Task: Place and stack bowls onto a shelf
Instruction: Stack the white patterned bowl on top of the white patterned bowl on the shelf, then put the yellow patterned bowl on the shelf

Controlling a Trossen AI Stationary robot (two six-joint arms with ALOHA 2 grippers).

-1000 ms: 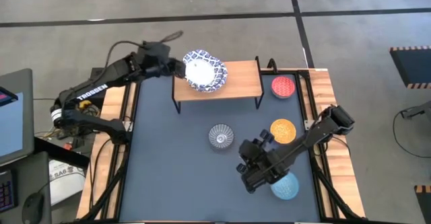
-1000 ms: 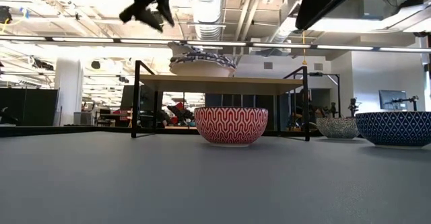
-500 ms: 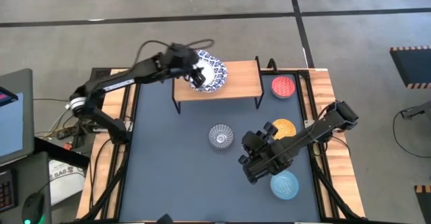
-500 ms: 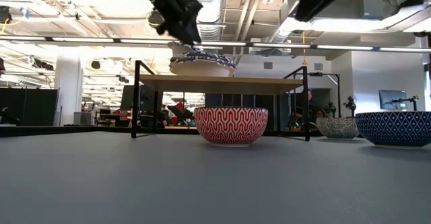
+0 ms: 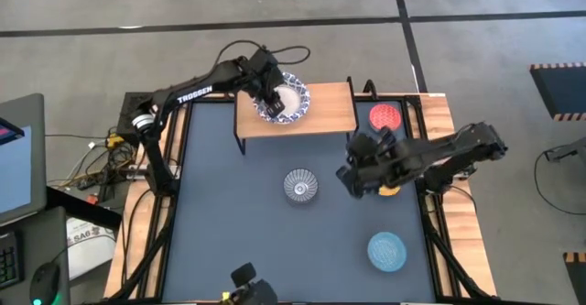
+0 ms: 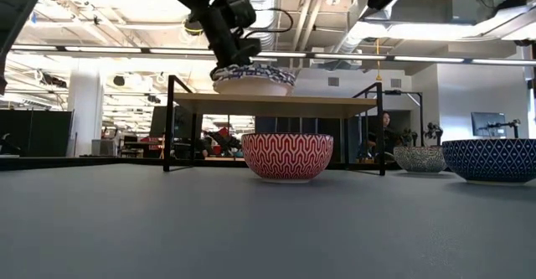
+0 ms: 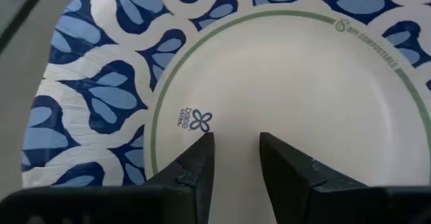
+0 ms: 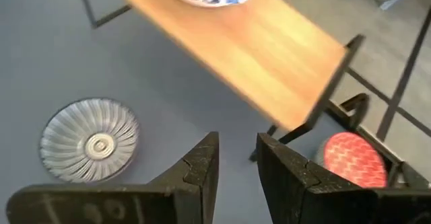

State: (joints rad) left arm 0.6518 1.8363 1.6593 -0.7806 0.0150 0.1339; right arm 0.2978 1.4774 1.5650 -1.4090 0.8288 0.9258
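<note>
The left claw (image 5: 268,97) sits directly over the white bowl with the blue rim (image 5: 286,103) at the 9 o'clock end of the shelf (image 5: 325,114), fingers a little apart and holding nothing. The bowl lies straight below the fingertips, so the coming move turns on a plain drop or push onto it, as far as can be judged. The left wrist view shows the two fingers (image 7: 195,167) slightly spread over the bowl's pale middle, which the high view only partly hides under the arm. The low view shows the bowl resting on the shelf board with the claw touching or just above its rim; which one cannot be told.

The right claw (image 5: 352,169) hangs slightly parted and empty above the table (image 5: 229,204), near the yellow-orange bowl (image 5: 392,190), with the grey bowl (image 5: 300,185) toward 9 o'clock, the red bowl (image 5: 385,116) toward 1 o'clock and the light blue bowl (image 5: 386,251) toward 5 o'clock
</note>
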